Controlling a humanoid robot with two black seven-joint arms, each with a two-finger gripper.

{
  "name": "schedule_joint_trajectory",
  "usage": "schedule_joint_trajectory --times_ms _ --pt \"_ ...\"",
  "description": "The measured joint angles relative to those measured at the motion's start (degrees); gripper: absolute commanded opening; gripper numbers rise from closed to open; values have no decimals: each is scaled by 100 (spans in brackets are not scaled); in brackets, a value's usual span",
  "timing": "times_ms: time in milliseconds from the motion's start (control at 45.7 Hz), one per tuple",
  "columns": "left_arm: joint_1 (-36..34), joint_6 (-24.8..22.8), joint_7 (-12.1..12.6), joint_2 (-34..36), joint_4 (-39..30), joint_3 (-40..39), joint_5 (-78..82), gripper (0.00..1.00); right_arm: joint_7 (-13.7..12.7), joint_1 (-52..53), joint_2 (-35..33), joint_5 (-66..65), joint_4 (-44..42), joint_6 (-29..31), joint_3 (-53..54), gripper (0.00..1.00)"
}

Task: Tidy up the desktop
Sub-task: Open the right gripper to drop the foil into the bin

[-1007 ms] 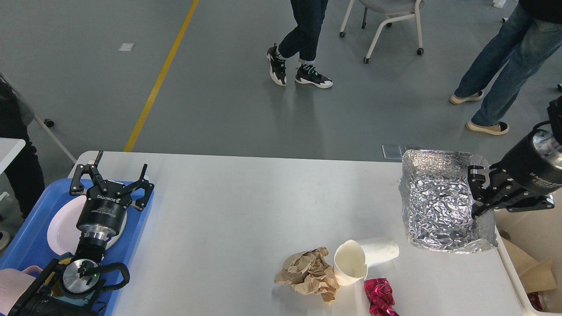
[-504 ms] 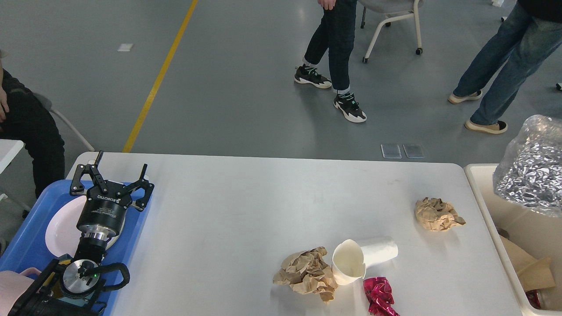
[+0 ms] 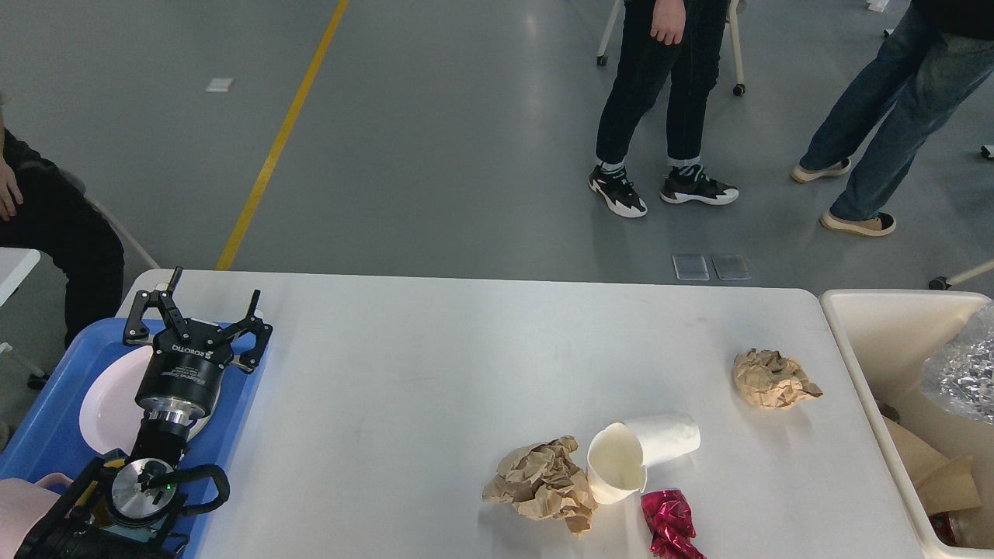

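Matte white desktop [image 3: 435, 365], crumpled brown paper [image 3: 541, 485] (rough), shiny red foil [image 3: 669, 522]

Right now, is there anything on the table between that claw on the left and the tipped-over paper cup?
Yes: the head view shows a crumpled brown paper between the open left claw and the cup. It lies beside the cup.

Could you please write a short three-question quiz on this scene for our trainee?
1. True or false: the cup on the desktop stands upright.
2. How many brown paper wads lie on the desktop? A) one B) two C) three
3. What does the left claw hover over?

Key:
1. False; it lies on its side.
2. B: one wad beside the cup, another wad near the bin.
3. The blue tray with a plate, its fingers spread open.
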Motion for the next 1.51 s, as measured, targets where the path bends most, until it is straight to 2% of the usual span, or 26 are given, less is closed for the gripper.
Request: schedule_joint_trajectory --times_ms 109,197,438,460,504,547,569,1138,1335,1511 --pt "0 0 0 0 0 0 0 96 -22 -873 530 0 -1028 -132 533 0" --pt "0 0 0 0 0 0 0 96 -44 -1306 857 0 -1487 -183 702 0" --pt "0 0 0 0 0 0 0 96 -62 -1666 1125 6 -1674 -451 760 0" --pt "0 0 0 0 0 0 0 96 -62 -1683 1140 6 -1674 -463 760 3" --pt "0 0 0 0 0 0 0 96 -62 -1699 1156 6 -1673 -477 760 40" --pt "0 0 0 0 0 0 0 96 -61 -1707 1162 6 -1661 -488 760 85" --pt "0 0 0 0 0 0 0 96 -61 -1709 1162 6 -1655 -494 760 100" --pt "0 0 0 0 0 0 0 96 -43 -1457 1054 -22 -1462 -366 687 100" --pt "0 0 0 0 0 0 0 96 -106 -321 489 -192 -366 -4 543 100" --pt "0 0 0 0 0 0 0 97 -466 1428 234 -731 1079 644 -390 100"
